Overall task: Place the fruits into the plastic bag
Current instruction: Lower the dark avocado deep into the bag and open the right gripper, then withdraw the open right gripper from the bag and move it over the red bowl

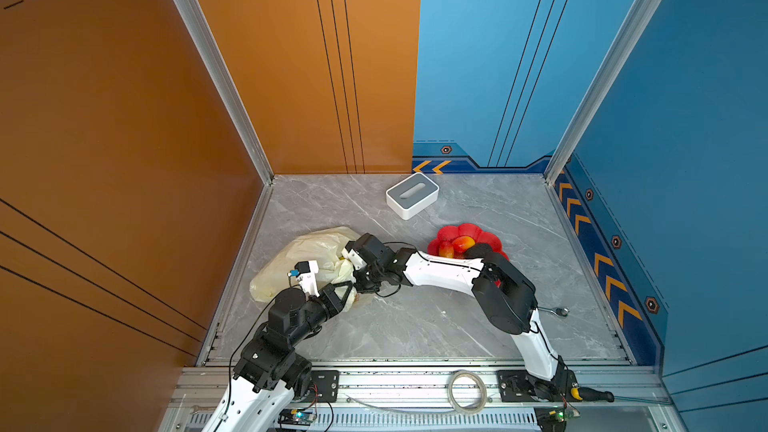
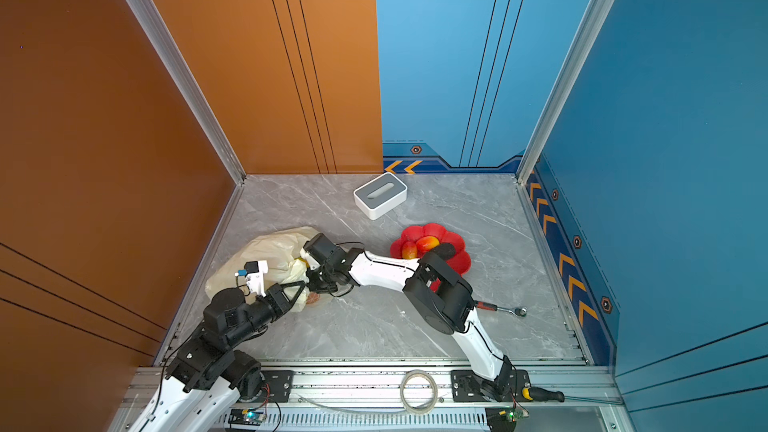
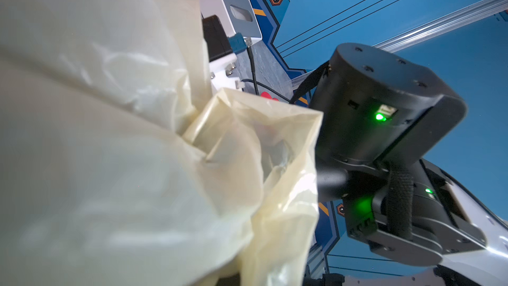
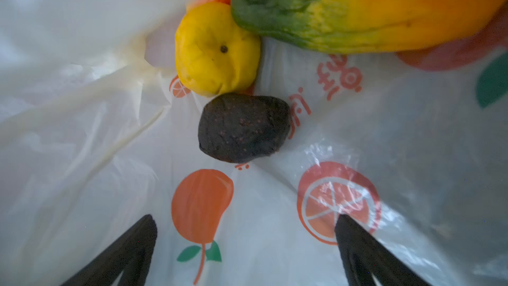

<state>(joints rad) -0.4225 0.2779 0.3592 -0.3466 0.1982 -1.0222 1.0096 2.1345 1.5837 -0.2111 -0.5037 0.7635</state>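
Right wrist: right tool (image 4: 246,220) spread, empty, inside bag (image 4: 82,133); yellow fruit (image 4: 217,53), avocado (image 4: 243,127) and mango (image 4: 357,6) already in, upper centre of frame. Both top views: left tool (image 1: 348,289) pinches bag rim, lower left; two mangoes (image 1: 463,243) and a dark fruit (image 1: 480,250) left in dish (image 1: 467,228) right of centre, so roughly half done.

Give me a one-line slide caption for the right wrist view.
Inside the plastic bag: the right gripper, fingers spread and empty, faces a dark avocado, a yellow fruit and a green-to-orange mango.
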